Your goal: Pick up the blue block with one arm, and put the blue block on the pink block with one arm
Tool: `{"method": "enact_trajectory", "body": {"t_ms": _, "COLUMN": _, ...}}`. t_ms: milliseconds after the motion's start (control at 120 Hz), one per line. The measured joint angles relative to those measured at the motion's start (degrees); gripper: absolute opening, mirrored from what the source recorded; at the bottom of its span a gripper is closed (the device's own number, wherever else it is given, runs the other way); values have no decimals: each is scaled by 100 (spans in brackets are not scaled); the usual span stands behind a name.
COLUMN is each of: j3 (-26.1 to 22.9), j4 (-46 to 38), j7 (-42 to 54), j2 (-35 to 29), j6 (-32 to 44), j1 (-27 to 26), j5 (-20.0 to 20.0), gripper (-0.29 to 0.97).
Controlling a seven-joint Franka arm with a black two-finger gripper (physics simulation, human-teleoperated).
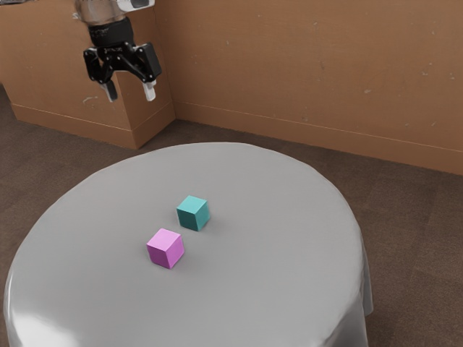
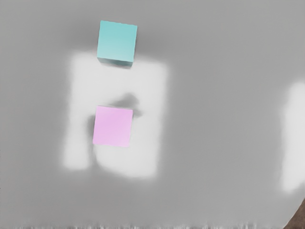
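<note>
Our gripper [image 1: 131, 92] high above the pink block [image 1: 166, 248], jaws spread wide and empty, blue block [image 1: 193, 213] resting on the grey table [image 1: 289, 289] just beside the pink block, the two apart

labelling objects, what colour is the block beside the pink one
Teal block, clearest in the wrist view.

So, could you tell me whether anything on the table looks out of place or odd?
Nothing stands out. The blue block and pink block both sit flat on the table, close together but apart; the pincer hangs open and empty overhead.
</note>
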Motion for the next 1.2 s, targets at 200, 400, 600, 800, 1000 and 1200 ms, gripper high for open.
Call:
{"method": "enact_trajectory", "body": {"t_ms": 200, "j3": 58, "j4": -531, "j7": -90, "j2": 170, "j6": 325, "j1": -86, "j5": 189, "gripper": 68}}
{"method": "enact_trajectory", "body": {"t_ms": 400, "j3": 36, "j4": -1870, "j7": -164, "j2": 846, "j6": 1695, "j1": -42, "j5": 328, "gripper": 68}}
{"method": "enact_trajectory", "body": {"t_ms": 600, "j3": 22, "j4": -2478, "j7": -192, "j2": 1346, "j6": 3046, "j1": -17, "j5": 612, "gripper": 67}}
{"method": "enact_trajectory", "body": {"t_ms": 800, "j3": 20, "j4": -2401, "j7": -55, "j2": 2053, "j6": 4046, "j1": 26, "j5": 954, "gripper": 67}}
{"method": "enact_trajectory", "body": {"t_ms": 1000, "j3": -139, "j4": -1508, "j7": 104, "j2": 2931, "j6": 4438, "j1": 89, "j5": 1321, "gripper": 67}}
{"method": "enact_trajectory", "body": {"t_ms": 1200, "j3": -257, "j4": -1267, "j7": 244, "j2": 3173, "j6": 4494, "j1": 115, "j5": 1411, "gripper": 67}}
